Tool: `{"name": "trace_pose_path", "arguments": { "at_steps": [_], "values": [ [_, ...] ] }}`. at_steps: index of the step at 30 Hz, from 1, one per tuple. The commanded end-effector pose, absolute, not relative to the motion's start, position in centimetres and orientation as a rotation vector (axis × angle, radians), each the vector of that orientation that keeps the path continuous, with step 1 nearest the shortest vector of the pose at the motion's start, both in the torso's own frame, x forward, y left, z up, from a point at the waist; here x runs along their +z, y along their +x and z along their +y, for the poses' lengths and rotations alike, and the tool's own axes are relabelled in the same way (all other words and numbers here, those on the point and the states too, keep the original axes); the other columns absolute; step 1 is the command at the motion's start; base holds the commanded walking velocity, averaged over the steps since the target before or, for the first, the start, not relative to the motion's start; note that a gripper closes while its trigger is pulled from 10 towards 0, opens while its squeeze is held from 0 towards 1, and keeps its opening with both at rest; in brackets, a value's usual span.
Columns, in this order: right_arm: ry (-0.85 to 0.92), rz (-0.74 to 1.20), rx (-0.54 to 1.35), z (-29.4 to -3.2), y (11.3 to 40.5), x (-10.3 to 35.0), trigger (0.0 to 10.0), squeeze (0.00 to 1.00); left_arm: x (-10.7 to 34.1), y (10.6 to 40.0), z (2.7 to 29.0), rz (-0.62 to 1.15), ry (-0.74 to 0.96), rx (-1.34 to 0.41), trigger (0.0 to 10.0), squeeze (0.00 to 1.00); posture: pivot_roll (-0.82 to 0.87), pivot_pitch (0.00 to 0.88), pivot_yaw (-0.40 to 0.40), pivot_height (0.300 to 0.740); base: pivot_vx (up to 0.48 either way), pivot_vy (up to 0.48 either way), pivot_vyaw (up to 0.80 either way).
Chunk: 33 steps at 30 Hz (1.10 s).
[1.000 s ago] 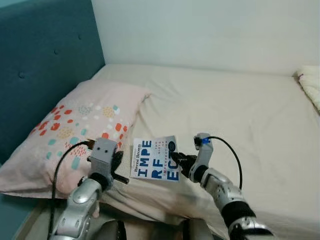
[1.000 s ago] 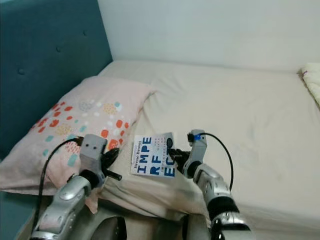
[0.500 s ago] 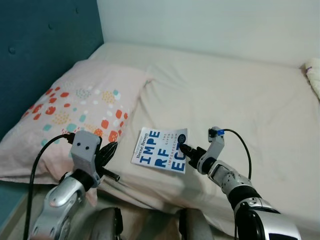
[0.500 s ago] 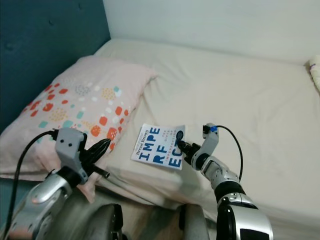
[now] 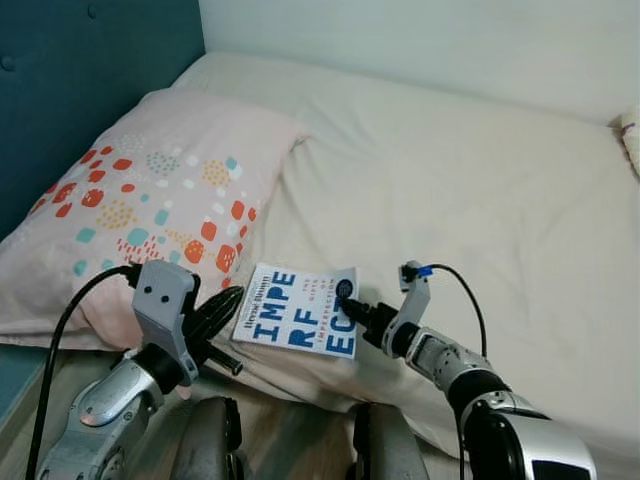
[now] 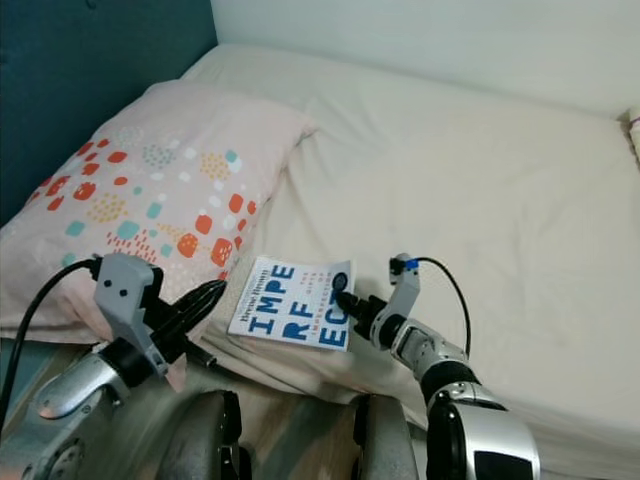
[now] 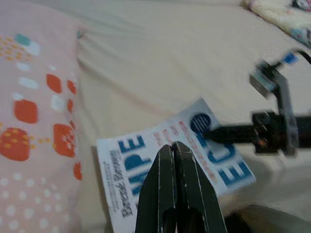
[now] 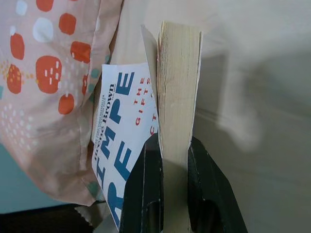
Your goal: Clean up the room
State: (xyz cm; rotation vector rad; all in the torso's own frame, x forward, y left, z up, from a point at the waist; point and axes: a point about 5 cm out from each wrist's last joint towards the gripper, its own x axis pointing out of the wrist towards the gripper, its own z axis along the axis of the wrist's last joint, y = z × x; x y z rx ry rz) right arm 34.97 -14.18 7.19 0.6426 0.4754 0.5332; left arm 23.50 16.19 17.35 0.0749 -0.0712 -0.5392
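Your right gripper (image 8: 166,160) is clamped on the bottom edge of a white paperback book with big blue letters on its cover (image 5: 297,311), one black finger on the cover side and the other against the back of the page block; your wrist view shows the cream, slightly rough page edges pinched between them. The book sits near the front edge of the smooth beige bed sheet (image 5: 480,190), just beside the soft pink pillow with orange, teal and yellow dots (image 5: 140,205). The lower cover text is cut off by the fingers. Your left gripper (image 7: 175,160) has its two tapered black fingers pressed together with nothing between them, poised close to the book's top edge near the pillow. At the far right, a pale folded blanket (image 5: 631,135) is cut by the frame edge, its shape hard to make out
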Motion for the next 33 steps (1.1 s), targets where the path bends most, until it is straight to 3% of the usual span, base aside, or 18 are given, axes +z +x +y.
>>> {"name": "trace_pose_path", "arguments": {
  "at_steps": [1,9,19,26,32,33],
  "values": [
    [0.609,0.472,0.458,-15.4,35.0,7.0,10.0,0.00,16.8,22.8,15.9,-0.030,0.088,-0.580,10.0,0.00,0.21,0.313,-0.118,0.596,0.000,0.000,0.00],
    [0.664,0.396,0.378,-16.5,35.6,7.7,10.0,0.00,17.0,22.6,15.8,-0.017,0.081,-0.585,10.0,0.00,0.22,0.316,-0.105,0.596,0.000,0.000,0.00],
    [0.658,0.412,0.422,-15.7,35.4,7.5,10.0,0.00,17.0,22.3,15.8,0.003,0.084,-0.619,10.0,0.00,0.23,0.311,-0.089,0.596,0.000,0.000,0.00],
    [0.663,0.412,0.428,-15.4,35.4,7.5,10.0,0.00,16.9,21.3,14.7,0.036,0.095,-0.762,10.0,0.00,0.23,0.301,-0.082,0.596,0.000,0.000,0.00],
    [0.667,0.404,0.417,-15.3,35.5,7.6,10.0,0.00,16.7,21.6,15.1,0.041,0.129,-0.734,10.0,0.00,0.24,0.291,-0.079,0.596,0.000,0.000,0.00],
    [0.666,0.405,0.417,-15.3,35.5,7.6,10.0,0.33,16.7,21.6,15.1,0.041,0.129,-0.735,10.0,0.00,0.24,0.291,-0.079,0.596,0.000,0.000,0.00]
  ]
}}
